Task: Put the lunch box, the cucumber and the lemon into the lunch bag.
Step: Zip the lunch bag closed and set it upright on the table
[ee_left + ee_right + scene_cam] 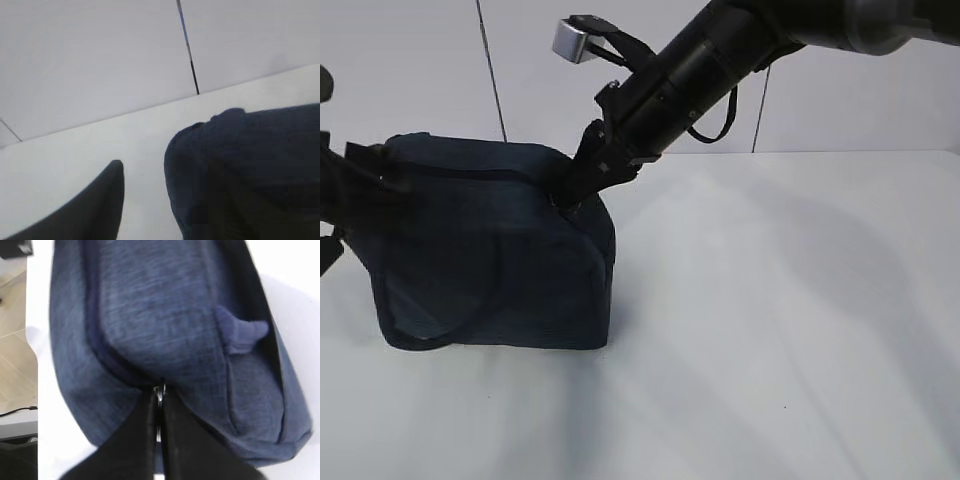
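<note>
The right hand (pixel 159 440) has its matte black fingers pressed together, pinching the metal zipper pull (pixel 159 392) at the near top corner of the lunch bag (pixel 500 250). The bag is boxy, of woven navy fabric, and stands on the smooth white tabletop (pixel 780 330). The left hand (pixel 330 215) sits at the bag's far end, cut off by the frame edge; its fingers are spread apart. The bag's contents are hidden.

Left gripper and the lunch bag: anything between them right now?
Only bare white table. The left wrist view shows an open strip between the left gripper's finger and the lunch bag; they're apart there.
</note>
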